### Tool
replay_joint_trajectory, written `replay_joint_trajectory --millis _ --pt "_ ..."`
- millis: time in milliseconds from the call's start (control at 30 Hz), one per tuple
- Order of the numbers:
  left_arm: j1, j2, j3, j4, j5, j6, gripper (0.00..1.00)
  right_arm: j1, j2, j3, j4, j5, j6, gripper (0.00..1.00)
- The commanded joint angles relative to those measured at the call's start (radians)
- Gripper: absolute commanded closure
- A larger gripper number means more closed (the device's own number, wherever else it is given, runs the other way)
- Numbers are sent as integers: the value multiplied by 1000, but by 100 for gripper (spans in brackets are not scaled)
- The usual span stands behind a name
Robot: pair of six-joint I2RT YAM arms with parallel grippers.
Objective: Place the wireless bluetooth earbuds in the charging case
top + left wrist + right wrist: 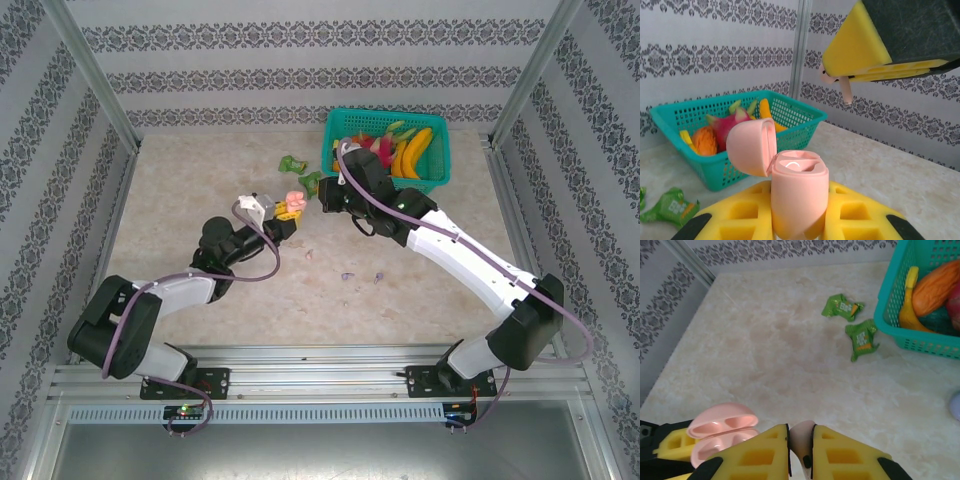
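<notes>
The left gripper [284, 214] is clenched on the open pink case [797, 192], lid tipped back, above the table [790, 350] — the right gripper [800, 452] pinches a pale pink earbud [801, 436] between its pads, near the case and higher than its open top.

Smooth pale pink plastic on the charging case [797, 200], satin rather than mirror-bright, with a soft highlight in its open top. Same smooth pink plastic on the earbud [844, 90]. Looks matt yellow and foam-like or rubbery on the pads [760, 455], moulded with square hollows. Slightly glossy teal plastic mesh for the basket [792, 127]. Crinkled, shiny green foil on the wrappers [842, 306]. Smooth, matt, marble-look beige across the table [765, 350]. Brushed grey metal on the corner post [801, 45]; matt patterned paper or cloth on the walls [700, 55].
</notes>
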Motion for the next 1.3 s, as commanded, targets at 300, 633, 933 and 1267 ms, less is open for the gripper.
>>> replay_joint_trajectory --millis 300,633,933,1267 --pt "-28 77 117 103 9 72 100 -11 -83 -33 237 -55 11 84" --pt "-44 60 141 158 -22 81 100 -13 -119 -129 363 -83 58 84" --pt "-49 48 157 158 -25 79 100 -12 -106 -153 394 -104 92 85" --pt "-49 38 166 153 -27 75 100 -12 -73 -155 412 -129 117 85"
